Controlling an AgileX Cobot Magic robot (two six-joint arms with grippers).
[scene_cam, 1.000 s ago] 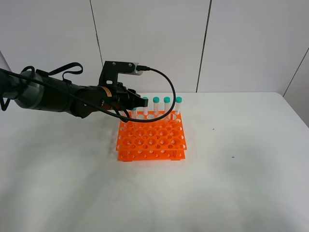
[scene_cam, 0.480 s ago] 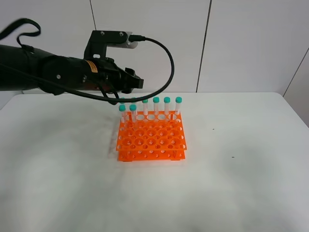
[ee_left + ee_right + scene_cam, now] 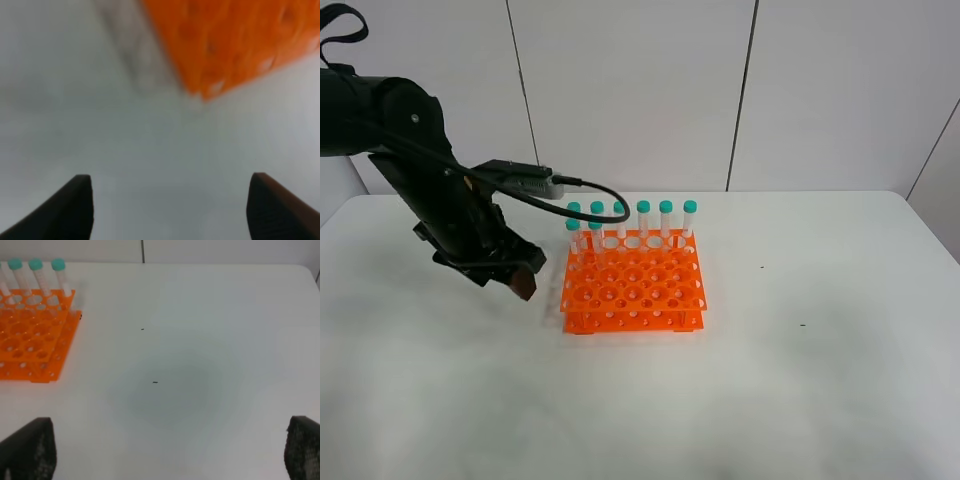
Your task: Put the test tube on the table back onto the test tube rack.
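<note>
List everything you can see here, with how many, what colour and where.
test tube rack: one, orange, middle of the table
test tubes: eight, clear with teal caps, upright in the rack's two far rows
table: one, white, under everything
specks: two, dark, on the table right of the rack
wall panels: pale grey, behind the table
left pincer: one, black, open and empty, left of the rack
right pincer: one, black, open and empty, over bare table
</note>
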